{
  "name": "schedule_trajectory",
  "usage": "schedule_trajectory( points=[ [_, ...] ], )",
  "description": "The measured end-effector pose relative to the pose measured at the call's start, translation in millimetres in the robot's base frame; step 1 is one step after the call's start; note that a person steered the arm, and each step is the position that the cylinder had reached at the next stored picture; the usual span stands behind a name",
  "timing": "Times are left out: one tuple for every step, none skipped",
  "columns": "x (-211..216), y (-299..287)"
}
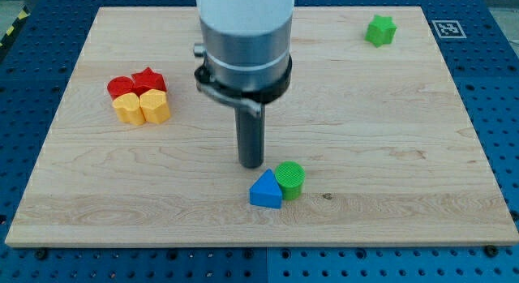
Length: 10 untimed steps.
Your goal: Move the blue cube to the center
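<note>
Board (381, 137): a pale wooden top on a blue pegboard; it fills most of the view.
Arm: a grey and white cylinder coming down from the view's top, ending in the dark rod.
Tip (251, 165): the rod has no jaws to spread or press, so it pinches nothing; its end sits just above the blue block in the view, close to it, but contact cannot be told.
Blue block (266, 190): the only blue piece in sight, and it looks like a triangular prism, not a cube; it lies below the board's middle, toward the view's bottom, touching the green cylinder on its right.
Green cylinder (290, 178): just right of the tip.
Red and yellow cluster (139, 96): four pieces packed together at the view's left, well apart from the tip.
Green star (380, 30): alone near the view's top right.
Risk: the tip stands on the centre side of the blue block, so a push from here would likely send it further toward the bottom edge.
Risk: the cylinder touches the blue block and may be dragged along or turn it off line.
</note>
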State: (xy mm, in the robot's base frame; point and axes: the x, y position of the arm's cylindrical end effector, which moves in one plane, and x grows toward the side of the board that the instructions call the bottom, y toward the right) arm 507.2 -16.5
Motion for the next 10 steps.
schedule_trajectory(
  points=[
    [-45, 10],
    [-86, 3],
    [-121, -31],
    [-164, -67],
    [-212, -116],
    [-264, -142],
    [-296, -137],
    [-300, -89],
    [-263, -31],
    [-197, -25]
  ],
)
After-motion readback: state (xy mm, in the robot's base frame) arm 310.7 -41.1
